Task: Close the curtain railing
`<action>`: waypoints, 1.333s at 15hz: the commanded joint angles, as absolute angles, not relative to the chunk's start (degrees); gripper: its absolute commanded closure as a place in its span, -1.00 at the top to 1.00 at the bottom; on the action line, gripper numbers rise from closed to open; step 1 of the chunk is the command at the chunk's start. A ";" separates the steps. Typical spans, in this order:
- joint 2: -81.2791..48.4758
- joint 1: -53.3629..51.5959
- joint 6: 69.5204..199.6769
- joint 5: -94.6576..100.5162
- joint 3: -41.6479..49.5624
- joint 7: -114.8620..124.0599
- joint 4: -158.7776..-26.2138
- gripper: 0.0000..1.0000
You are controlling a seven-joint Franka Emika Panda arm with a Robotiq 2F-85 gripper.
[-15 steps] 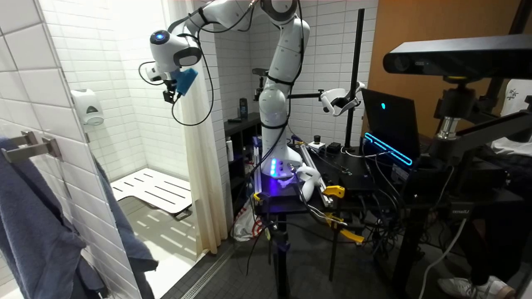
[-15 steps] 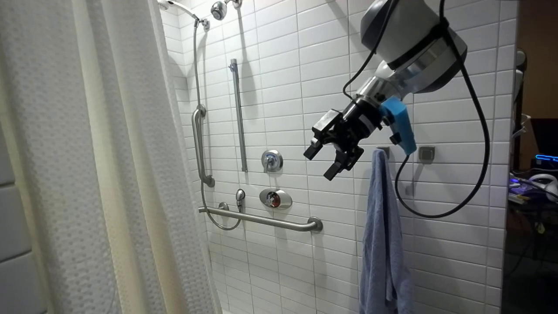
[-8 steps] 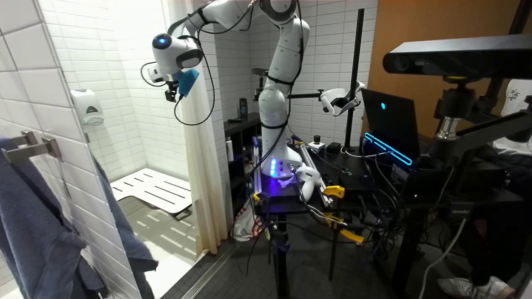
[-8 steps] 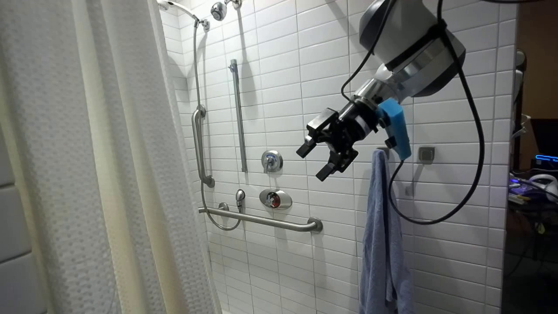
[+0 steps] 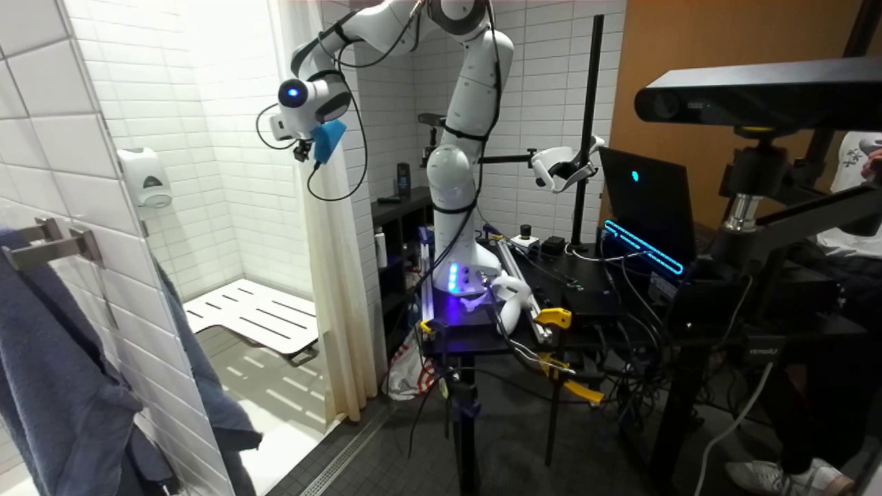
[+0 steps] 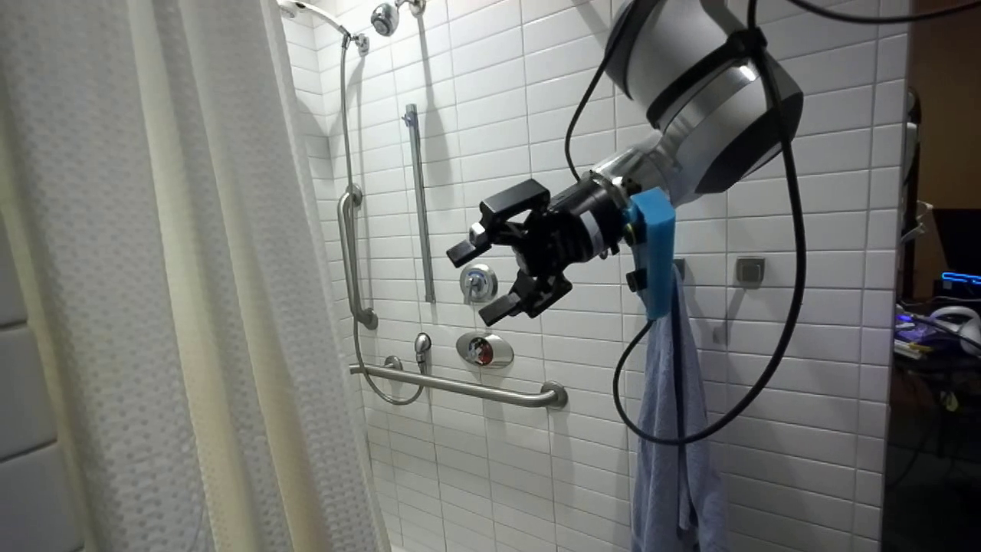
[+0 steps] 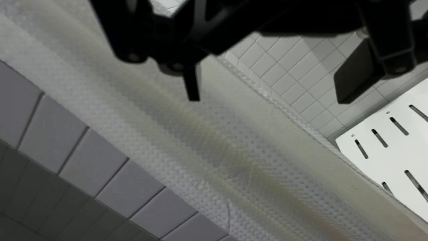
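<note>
The curtain (image 5: 337, 289) is off-white and hangs to the floor in vertical folds, bunched at one side of the shower opening. It fills the left of an exterior view (image 6: 230, 307) and runs diagonally across the wrist view (image 7: 234, 150). My gripper (image 6: 484, 280) is open with nothing between its fingers. It points toward the curtain's free edge and appears apart from it. In the wrist view the two fingers of the gripper (image 7: 271, 95) are wide apart, with the curtain beyond them. The gripper is small and dark in an exterior view (image 5: 302, 150). The curtain's rail is out of view.
Behind the gripper is a tiled wall with a grab bar (image 6: 475, 389), shower valve (image 6: 479, 284) and hanging blue towel (image 6: 674, 429). A white slatted shower seat (image 5: 258, 313) stands inside. A tiled wall edge (image 7: 113, 180) borders the curtain. A cable (image 6: 789, 322) loops below the wrist.
My gripper has moved closer to the curtain, leftward in an exterior view, and tilted flatter. The wrist has shifted toward the curtain in both exterior views. The gripper stays open; the curtain has not moved.
</note>
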State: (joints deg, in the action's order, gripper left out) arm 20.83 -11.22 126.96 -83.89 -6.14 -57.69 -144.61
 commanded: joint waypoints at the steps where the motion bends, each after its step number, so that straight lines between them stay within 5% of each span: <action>1: 21.29 -12.24 133.06 -92.79 -11.95 -66.97 -145.43 1.00; 9: 17.83 -13.39 152.03 -113.95 -24.59 -99.54 -141.81 1.00; 20: 16.29 -12.52 150.85 -112.60 -23.79 -103.74 -140.71 1.00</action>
State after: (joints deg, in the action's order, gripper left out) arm 18.07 -13.56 150.63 -111.85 -23.63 -98.74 -142.24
